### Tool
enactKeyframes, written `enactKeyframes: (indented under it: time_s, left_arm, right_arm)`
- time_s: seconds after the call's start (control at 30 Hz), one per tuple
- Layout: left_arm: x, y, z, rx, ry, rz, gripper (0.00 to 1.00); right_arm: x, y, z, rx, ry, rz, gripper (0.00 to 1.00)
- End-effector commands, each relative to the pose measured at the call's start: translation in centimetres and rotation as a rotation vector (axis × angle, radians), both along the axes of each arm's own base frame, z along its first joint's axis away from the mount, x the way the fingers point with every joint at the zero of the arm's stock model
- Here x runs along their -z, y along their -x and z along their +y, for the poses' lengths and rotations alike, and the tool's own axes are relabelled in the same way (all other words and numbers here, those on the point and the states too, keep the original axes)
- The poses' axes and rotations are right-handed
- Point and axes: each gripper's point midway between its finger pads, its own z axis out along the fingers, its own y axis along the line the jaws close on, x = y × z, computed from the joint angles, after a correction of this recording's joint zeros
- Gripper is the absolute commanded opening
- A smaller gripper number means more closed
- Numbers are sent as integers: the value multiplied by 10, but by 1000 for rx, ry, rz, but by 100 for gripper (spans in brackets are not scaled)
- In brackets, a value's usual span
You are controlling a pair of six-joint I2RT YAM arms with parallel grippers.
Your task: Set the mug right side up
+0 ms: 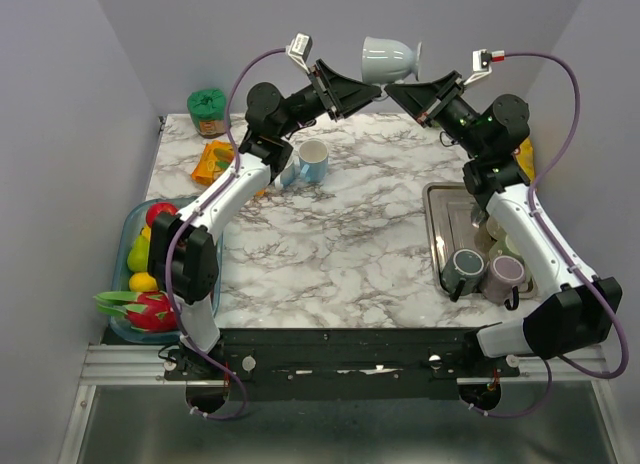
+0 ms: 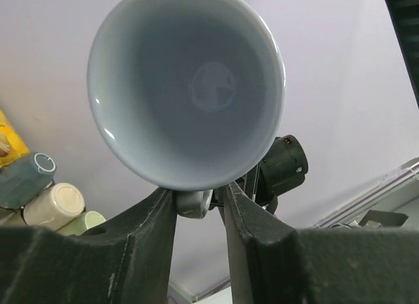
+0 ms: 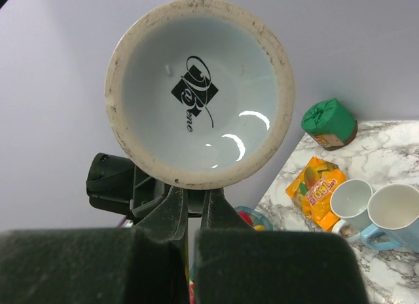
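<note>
A pale blue-grey mug [image 1: 388, 59] hangs in the air above the back of the table. It lies on its side, mouth to the left and foot to the right. My right gripper [image 1: 395, 89] is shut just under its foot. In the right wrist view the fingers [image 3: 171, 209] meet under the logo-marked base [image 3: 196, 88]. My left gripper [image 1: 372, 89] reaches in from the mouth side. Its jaws stand narrowly open around the handle [image 2: 193, 202], with one finger [image 2: 160, 215] touching it and a small gap at the other. The left wrist view looks into the mug's hollow inside [image 2: 186, 88].
Two light mugs [image 1: 313, 159] stand upright on the marble table [image 1: 330, 254] under the left arm. An orange packet [image 1: 212, 162] and a green bundle [image 1: 208, 109] lie at the back left, and a fruit basket [image 1: 140, 274] sits at the left edge. A metal tray [image 1: 440, 199] at the right holds more mugs [image 1: 465, 269].
</note>
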Motion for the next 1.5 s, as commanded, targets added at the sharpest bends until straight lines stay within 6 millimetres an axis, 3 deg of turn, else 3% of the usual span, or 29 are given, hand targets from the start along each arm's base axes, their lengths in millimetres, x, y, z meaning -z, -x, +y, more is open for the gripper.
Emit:
enactKeyframes:
  time_s: [0.0, 0.3, 0.43, 0.57, 0.67, 0.7, 0.8, 0.9, 0.93, 0.97, 1.17, 1.47]
  left_arm:
    - [-15, -3, 0, -19, 37, -23, 38]
    - [-15, -7, -2, -20, 41, -16, 25]
    - [-9, -11, -1, -22, 33, 11, 0]
    - [2, -18, 1, -35, 23, 39, 0]
    - [9, -22, 5, -62, 0, 37, 0]
    - [12, -24, 6, -72, -15, 39, 0]
    - [27, -36, 11, -143, -101, 49, 0]
    - [49, -51, 17, -238, -239, 43, 0]
    - [68, -55, 19, -255, -309, 90, 0]
    - [68, -62, 23, -302, -339, 84, 0]
    - [122, -80, 35, -394, -589, 60, 0]
    - [179, -82, 22, -418, -843, -10, 0]
  right_arm:
    - [-18, 15, 7, -42, -11, -108, 1]
    - [7, 15, 18, -51, 48, -72, 1]
    - [20, 12, 17, -33, 79, -38, 1]
    - [36, 3, 13, 15, 126, 27, 1]
    - [51, -7, 4, 83, 189, 77, 21]
    - [57, -10, 3, 99, 207, 93, 34]
    - [77, -20, -6, 156, 281, 155, 51]
    - [98, -23, -17, 216, 346, 215, 61]
    - [105, -23, -21, 234, 364, 229, 62]
    - [112, -21, -25, 249, 382, 254, 63]
    - [144, -17, -53, 360, 469, 354, 66]
    - [175, -7, -93, 503, 571, 493, 68]
